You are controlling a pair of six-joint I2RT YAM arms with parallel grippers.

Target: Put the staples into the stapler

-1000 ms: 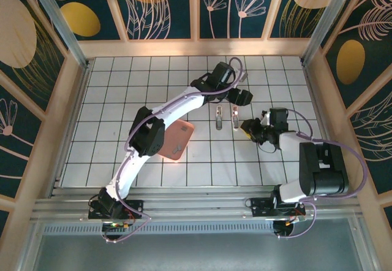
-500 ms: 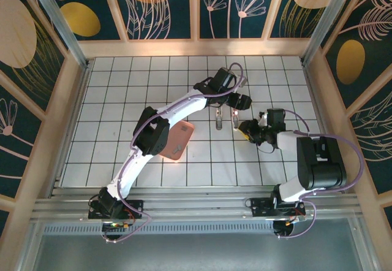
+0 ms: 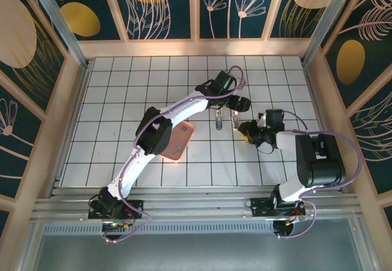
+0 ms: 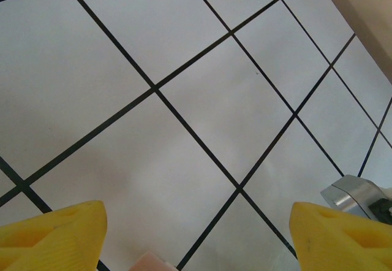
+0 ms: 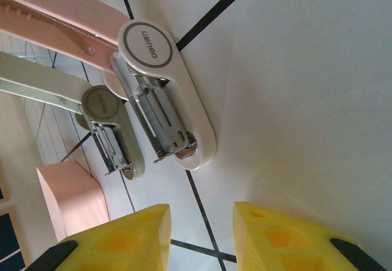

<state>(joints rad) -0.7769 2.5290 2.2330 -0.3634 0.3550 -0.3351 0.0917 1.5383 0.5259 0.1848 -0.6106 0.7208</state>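
Both arms in over the white black-gridded desk (image 3: 122,99).

Two staplers lie side by side, a little apart, right of the desk's middle.
- The right one is a white-bodied stapler with a pink top arm (image 3: 234,119). On my right wrist camera its arm is swung open and the bare metal channel (image 5: 160,121) faces up. There is a round grey badge at the hinge.
- The left one is a cream stapler with a grey hinge badge (image 3: 219,119). It is open the same way.
- I cannot tell whether staples lie in either channel. It is too fine to read at this angle.

Left end effector (image 3: 239,103) hangs just on the far side of the white and pink stapler.
- On its wrist camera the yellow fingertips (image 4: 58,234) stand spread wide, with bare desk between them and nothing pinched.
- A bit of shiny metal (image 4: 358,194) shows beside the right fingertip.
- A pale pink corner (image 4: 153,262) pokes in at the bottom edge. I cannot say what either belongs to.

Right end effector (image 3: 246,128) sits low, just right of the white and pink stapler and slightly nearer. It points left at it.
- Its yellow fingers (image 5: 122,237) are drawn close with a narrow gap left. Desk shows through the gap and they grip nothing.

A salmon-pink rectangular tray (image 3: 182,137) rests left of the staplers and nearer. The left arm's elbow covers its left part. On the right wrist camera it stands beyond the cream stapler.
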